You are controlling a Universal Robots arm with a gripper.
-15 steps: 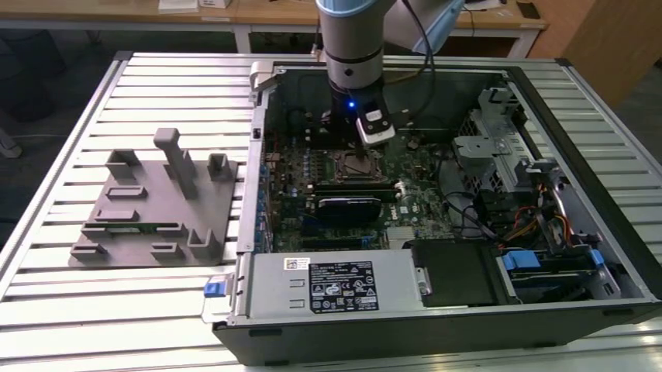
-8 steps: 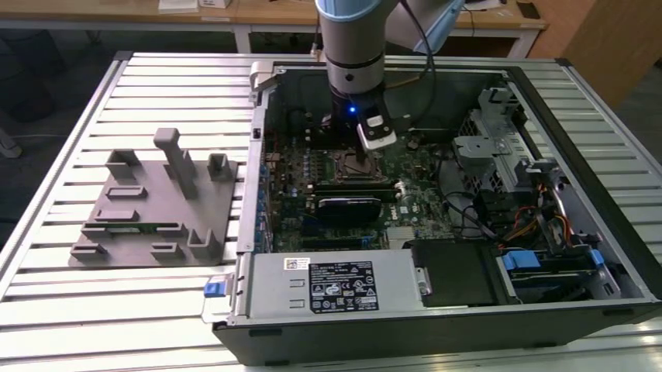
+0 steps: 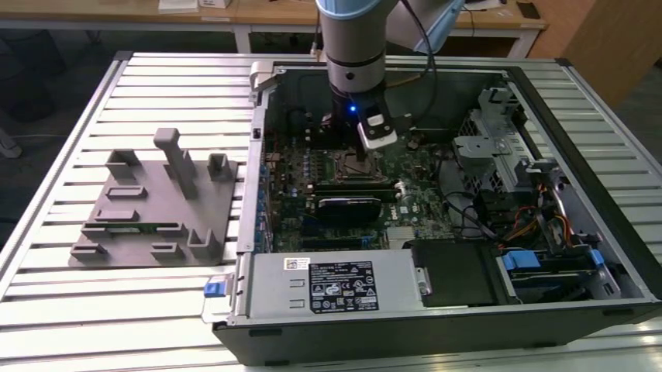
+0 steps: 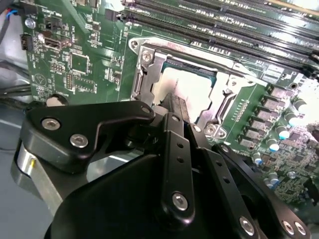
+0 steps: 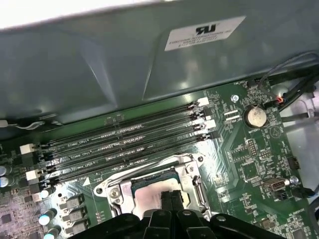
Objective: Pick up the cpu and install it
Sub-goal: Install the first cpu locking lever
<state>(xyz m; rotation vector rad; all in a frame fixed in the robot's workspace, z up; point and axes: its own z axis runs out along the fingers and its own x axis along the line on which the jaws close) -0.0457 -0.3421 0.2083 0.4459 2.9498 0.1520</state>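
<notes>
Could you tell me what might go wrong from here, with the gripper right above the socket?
1. The cpu lies in the socket frame with the gripper right over it; pressing down on a slightly skewed chip could damage the socket beneath.
2. The memory slots run close beside the socket, so a sideways drift could knock them.
3. The arm works inside the computer case, near its loose cables.

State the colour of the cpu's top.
Silvery-white, seen best in the second wrist view: the cpu sits in the socket.
</notes>
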